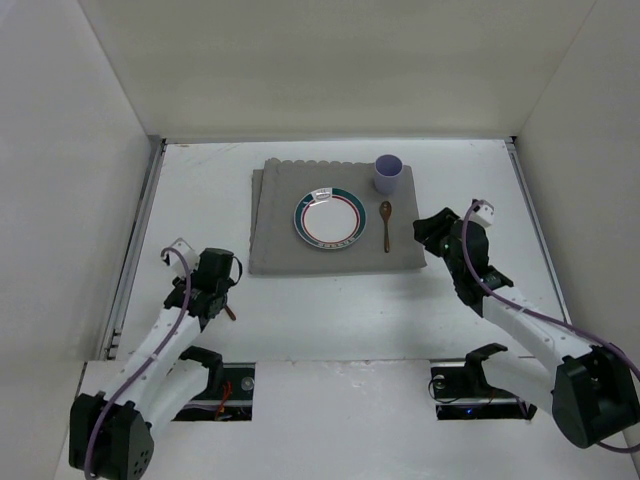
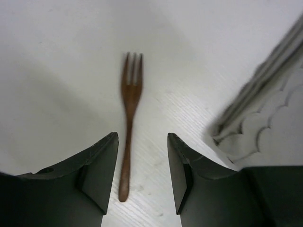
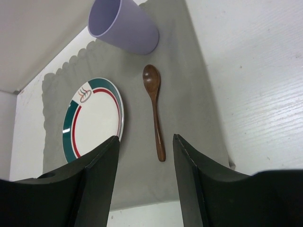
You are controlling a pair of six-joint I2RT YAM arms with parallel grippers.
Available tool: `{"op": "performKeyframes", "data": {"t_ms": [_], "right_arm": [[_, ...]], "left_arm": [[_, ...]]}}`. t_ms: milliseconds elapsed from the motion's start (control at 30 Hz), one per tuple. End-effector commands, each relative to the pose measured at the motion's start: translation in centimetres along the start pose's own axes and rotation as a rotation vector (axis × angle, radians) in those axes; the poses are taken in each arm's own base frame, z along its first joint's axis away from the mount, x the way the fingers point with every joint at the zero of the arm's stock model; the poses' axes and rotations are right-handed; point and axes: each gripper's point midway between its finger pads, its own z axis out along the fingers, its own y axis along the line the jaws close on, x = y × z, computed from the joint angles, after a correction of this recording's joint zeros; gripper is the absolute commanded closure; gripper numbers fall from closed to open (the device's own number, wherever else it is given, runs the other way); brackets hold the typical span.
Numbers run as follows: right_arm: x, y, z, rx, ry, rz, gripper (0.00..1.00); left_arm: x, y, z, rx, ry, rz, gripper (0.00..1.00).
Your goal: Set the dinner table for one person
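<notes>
I record a grey placemat (image 1: 275, 240) bearing a plate (image 1: 328, 217), a spoon (image 1: 386, 226) to its right and a cup (image 1: 388, 175) far right, with a wooden fork (image 2: 129, 127) lying off the mat, near left.

I work inside a plain white box. The tabletop (image 1: 330, 305) under me is matte white, with a faint grain up close. A back panel (image 1: 340, 60) closes the far side, and a left panel (image 1: 60, 180) and a right panel (image 1: 590, 140) close the flanks. Grey metal rails (image 1: 135, 245) run where the side panels meet the tabletop. The light is soft and even, brightest along the far edge.
</notes>
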Motion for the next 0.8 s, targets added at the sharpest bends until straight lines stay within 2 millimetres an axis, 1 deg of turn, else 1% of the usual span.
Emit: {"op": "performKeyframes", "data": {"t_ms": [0,167,333,467,533,700,767], "right_arm": [[-1.7,2.6,0.0,-0.085,-0.05,0.022,0.45],[-1.5,2.8,-0.1,-0.09,-0.043,0.018,0.44],[-1.6,2.9,-0.1,-0.096,-0.045,0.013,0.44],[-1.5,2.9,0.0,-0.092,-0.042,0.011,0.44],[-1.5,2.9,-0.1,-0.094,-0.043,0.013,0.44],[-1.9,3.2,-0.5,-0.109,-0.054,0.017,0.43],[-2.0,3.2,-0.7,-0.112,-0.057,0.021,0.43]], "left_arm": [[1.1,1.6,0.6,-0.051,0.054,0.0,0.58],[3.2,1.5,1.7,-0.063,0.134,0.024,0.66],[3.9,1.6,2.1,-0.074,0.161,0.031,0.68],[4.8,2.1,2.4,-0.098,0.196,0.059,0.72],[5.1,1.9,2.5,-0.107,0.209,0.076,0.73],[5.7,2.2,3.0,-0.133,0.239,0.105,0.8],[5.9,2.2,3.1,-0.135,0.252,0.112,0.86]]}}
